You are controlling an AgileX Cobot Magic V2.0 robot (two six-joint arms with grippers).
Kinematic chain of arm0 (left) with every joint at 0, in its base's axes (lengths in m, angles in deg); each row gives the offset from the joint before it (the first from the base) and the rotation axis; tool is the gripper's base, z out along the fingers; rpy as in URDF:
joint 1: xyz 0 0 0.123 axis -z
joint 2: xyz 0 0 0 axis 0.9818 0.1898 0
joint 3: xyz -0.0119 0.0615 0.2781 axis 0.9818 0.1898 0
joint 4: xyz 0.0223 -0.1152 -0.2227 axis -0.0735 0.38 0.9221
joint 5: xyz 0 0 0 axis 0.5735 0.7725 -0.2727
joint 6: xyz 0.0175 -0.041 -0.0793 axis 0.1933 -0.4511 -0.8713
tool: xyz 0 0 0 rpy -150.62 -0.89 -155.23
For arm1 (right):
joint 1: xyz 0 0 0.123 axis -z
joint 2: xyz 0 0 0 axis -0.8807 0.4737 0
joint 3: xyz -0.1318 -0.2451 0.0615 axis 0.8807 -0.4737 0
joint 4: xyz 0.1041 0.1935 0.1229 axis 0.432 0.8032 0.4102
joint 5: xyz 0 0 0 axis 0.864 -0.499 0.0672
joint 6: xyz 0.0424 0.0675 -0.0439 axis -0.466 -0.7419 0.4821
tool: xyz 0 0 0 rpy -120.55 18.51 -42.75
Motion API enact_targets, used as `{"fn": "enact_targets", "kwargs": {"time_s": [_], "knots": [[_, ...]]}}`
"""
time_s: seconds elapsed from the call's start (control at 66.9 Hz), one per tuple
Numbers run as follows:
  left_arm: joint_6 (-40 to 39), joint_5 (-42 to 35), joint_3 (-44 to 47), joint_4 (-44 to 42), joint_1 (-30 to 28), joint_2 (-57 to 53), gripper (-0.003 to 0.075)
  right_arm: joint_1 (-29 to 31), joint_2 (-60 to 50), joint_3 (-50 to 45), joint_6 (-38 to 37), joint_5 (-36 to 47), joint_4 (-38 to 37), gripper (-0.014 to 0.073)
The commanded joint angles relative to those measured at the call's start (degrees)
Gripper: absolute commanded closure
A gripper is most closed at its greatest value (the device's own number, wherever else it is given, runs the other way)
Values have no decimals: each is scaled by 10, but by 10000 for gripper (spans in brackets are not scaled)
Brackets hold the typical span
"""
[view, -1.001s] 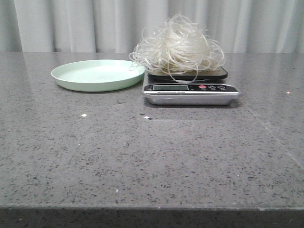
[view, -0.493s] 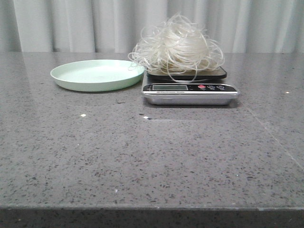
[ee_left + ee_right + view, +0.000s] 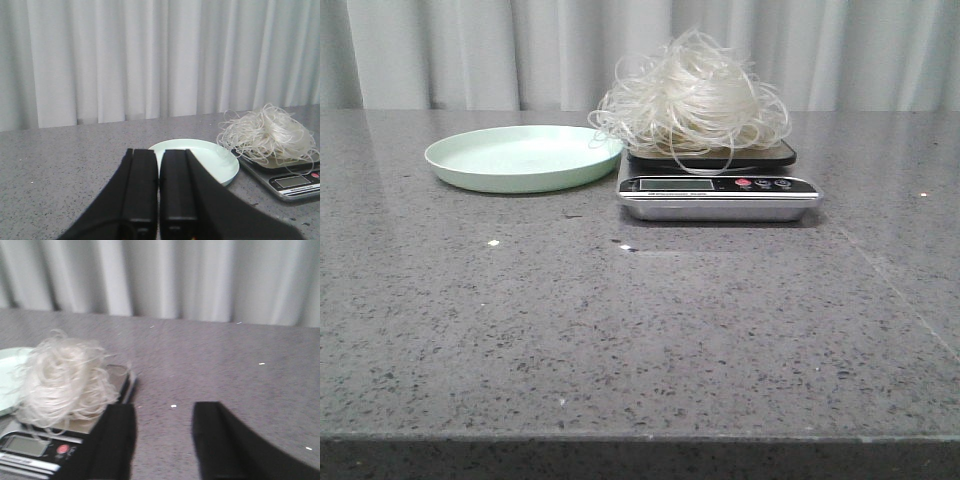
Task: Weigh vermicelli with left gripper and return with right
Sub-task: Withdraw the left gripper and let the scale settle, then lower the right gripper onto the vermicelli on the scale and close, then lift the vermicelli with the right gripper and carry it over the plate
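Observation:
The vermicelli [image 3: 692, 100], a fluffy whitish nest of thin strands, rests on the platform of a digital scale [image 3: 720, 195] at the table's back middle. It also shows in the left wrist view as the vermicelli [image 3: 270, 135] and in the right wrist view as the vermicelli [image 3: 62, 380]. A pale green plate [image 3: 525, 157] lies bare to the left of the scale. My left gripper [image 3: 159, 155] is shut with nothing in it, back from the plate [image 3: 210, 160]. My right gripper [image 3: 164, 412] is open and holds nothing, to the right of the scale [image 3: 35, 445]. Neither gripper shows in the front view.
Grey speckled stone table [image 3: 640, 330] with its front edge near the camera. Pale curtain [image 3: 520, 50] hangs behind the table. A few small white crumbs [image 3: 493, 243] lie on the surface in front of the plate and scale.
The plate, scale and vermicelli sit a few pixels further left in the front view than earlier, so the view itself is drifting. No arm enters it.

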Motion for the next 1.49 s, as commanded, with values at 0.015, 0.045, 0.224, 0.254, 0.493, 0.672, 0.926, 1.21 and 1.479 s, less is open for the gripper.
{"fn": "enact_targets", "kwargs": {"time_s": [0.015,0.045,0.224,0.254,0.493,0.672,0.926,1.21,1.479], "knots": [[0,-44,-15,8,-1,6,575,-36,65,107,4,-39,-9,25],[0,-44,-15,8,-1,6,575,-43,77,128,4,-55,-9,15],[0,-44,-15,8,-1,6,575,-102,200,258,4,-159,-9,7],[0,-44,-15,8,-1,6,575,-109,217,279,4,-167,-9,7],[0,-44,-15,8,-1,6,575,-140,355,415,5,-206,-9,7],[0,-44,-15,8,-1,6,575,-154,481,547,5,-293,-9,7],[0,-44,-15,8,-1,6,575,-159,612,676,5,-419,-59,17],[0,-44,-15,8,-1,6,575,-165,680,701,5,-486,-78,446],[0,-45,-15,8,-1,6,575,-176,679,789,5,-473,-38,460]]}}
